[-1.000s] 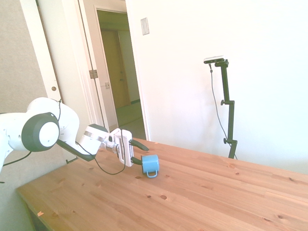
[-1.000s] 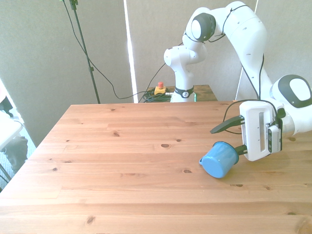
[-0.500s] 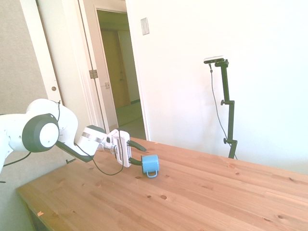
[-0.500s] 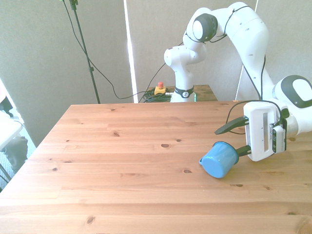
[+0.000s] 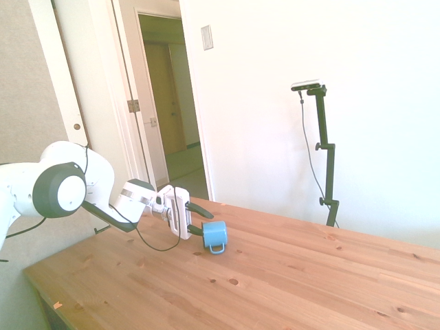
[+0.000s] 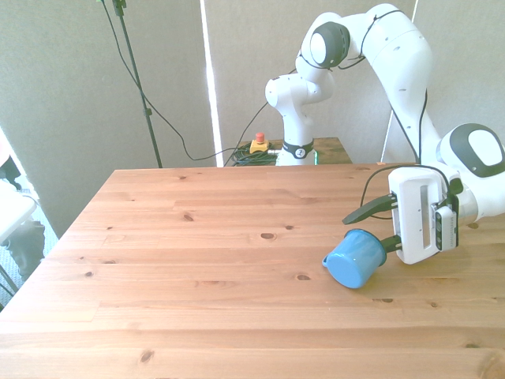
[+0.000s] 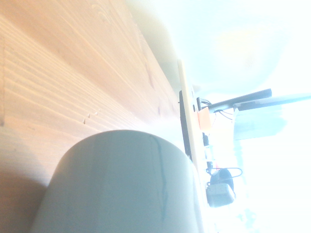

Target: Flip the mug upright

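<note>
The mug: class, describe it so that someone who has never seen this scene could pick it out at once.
Start at the wooden table and follow the white arm to its tool near the front view's right edge. The mug lies on its side there, one open finger at its mouth end. It is the only item on the tabletop: light blue, with a loop handle.

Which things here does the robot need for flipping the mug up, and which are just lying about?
Needed:
mug, on its side
gripper, open around it
wooden table under it

Just there:
red button behind the table
open doorway
</note>
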### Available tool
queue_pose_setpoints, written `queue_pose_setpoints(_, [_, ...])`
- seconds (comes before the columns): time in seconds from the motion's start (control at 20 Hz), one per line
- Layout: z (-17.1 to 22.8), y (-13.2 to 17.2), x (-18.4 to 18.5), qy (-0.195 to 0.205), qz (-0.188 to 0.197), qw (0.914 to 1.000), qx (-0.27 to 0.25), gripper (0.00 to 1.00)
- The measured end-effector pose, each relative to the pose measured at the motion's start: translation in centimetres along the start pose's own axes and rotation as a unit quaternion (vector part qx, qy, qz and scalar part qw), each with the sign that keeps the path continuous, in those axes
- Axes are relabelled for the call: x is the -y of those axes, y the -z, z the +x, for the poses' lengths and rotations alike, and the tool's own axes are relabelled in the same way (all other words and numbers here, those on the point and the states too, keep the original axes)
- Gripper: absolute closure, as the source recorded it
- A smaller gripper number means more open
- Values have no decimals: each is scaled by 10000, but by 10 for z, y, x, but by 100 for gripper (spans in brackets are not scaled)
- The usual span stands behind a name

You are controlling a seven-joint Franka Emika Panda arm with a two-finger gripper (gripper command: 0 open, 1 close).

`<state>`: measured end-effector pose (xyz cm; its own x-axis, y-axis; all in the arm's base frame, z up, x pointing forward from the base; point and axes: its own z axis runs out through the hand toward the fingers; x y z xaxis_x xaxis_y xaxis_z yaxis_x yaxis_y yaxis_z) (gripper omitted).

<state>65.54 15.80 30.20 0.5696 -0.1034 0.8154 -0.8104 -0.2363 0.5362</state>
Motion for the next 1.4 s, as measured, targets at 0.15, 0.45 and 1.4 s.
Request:
queue_pose_setpoints(0.15, [0,1,0,1,4,10000,-2,100])
queue_pose_setpoints(0.45, [0,1,0,2,8,10000,-5,100])
queue_pose_setpoints(1.4, [-5,-1,5,32,-10,10000,-23,100])
